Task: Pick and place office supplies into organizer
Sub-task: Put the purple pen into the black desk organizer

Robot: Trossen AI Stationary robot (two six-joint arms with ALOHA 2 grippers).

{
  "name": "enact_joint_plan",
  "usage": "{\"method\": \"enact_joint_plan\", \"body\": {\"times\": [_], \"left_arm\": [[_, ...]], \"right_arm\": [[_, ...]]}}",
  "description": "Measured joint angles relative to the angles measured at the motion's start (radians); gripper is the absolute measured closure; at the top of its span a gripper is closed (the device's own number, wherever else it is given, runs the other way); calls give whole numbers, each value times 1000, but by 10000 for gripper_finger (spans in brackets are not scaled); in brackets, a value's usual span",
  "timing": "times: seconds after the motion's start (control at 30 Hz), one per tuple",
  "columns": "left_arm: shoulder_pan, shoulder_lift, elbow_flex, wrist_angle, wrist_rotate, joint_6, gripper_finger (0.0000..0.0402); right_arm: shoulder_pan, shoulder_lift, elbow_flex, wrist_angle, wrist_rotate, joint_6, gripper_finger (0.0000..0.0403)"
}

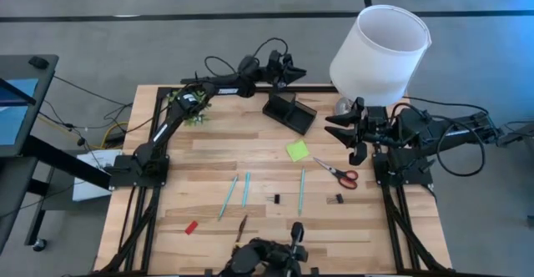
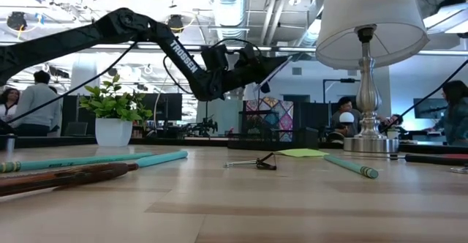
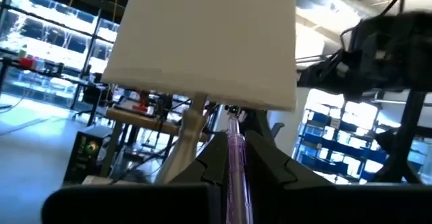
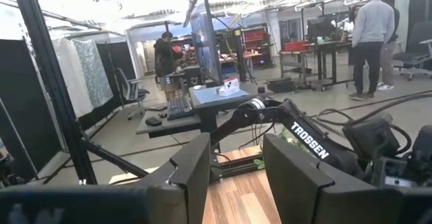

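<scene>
The left gripper (image 1: 294, 71) hangs over the far edge of the counter (image 1: 209, 156), at about 12 o'clock from the counter's middle, just above and behind the black organizer (image 1: 289, 113). Its fingers (image 3: 270, 163) are closed tight on a thin pink pen (image 3: 237, 166), which runs up between them in the left wrist view, with the white-shaded lamp (image 1: 380, 53) close ahead.

The right gripper (image 1: 349, 133) waits at about 3 o'clock, raised beside the lamp's base, its fingers (image 4: 297, 170) parted about halfway and holding nothing.

The organizer sits at about 1 o'clock, near the far edge. The remaining supplies lie loose on the counter:
- a lime-green sticky-note pad (image 1: 297, 150) just toward 6 o'clock from the organizer
- red-handled scissors (image 1: 336, 172) at about 4 o'clock
- two teal pens (image 1: 236, 193) near the middle and a green pen (image 1: 301, 191) beside them toward 3 o'clock
- two small black clips (image 1: 276, 198) near the green pen
- a brown pencil (image 1: 242, 227) and a red eraser (image 1: 191, 227) toward 7 o'clock

A small potted plant (image 1: 187, 106) stands at about 11 o'clock.
</scene>
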Motion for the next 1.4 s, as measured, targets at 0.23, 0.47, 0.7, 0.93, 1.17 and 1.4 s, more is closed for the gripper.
{"method": "enact_joint_plan", "body": {"times": [0.23,0.47,0.7,0.93,1.17,1.4], "left_arm": [[31,0,181,-112,106,-35,382],[71,0,291,-490,263,38,382],[75,-2,303,-706,340,106,382],[50,-2,302,-792,384,238,382],[16,-2,295,-788,346,369,382],[5,-2,240,-672,361,332,382]], "right_arm": [[0,0,0,0,0,0,274],[0,0,0,-5,0,0,275],[0,0,0,-10,0,0,278],[0,0,0,-23,0,0,278],[0,0,0,-23,0,0,278],[0,0,0,-22,0,0,278]]}}
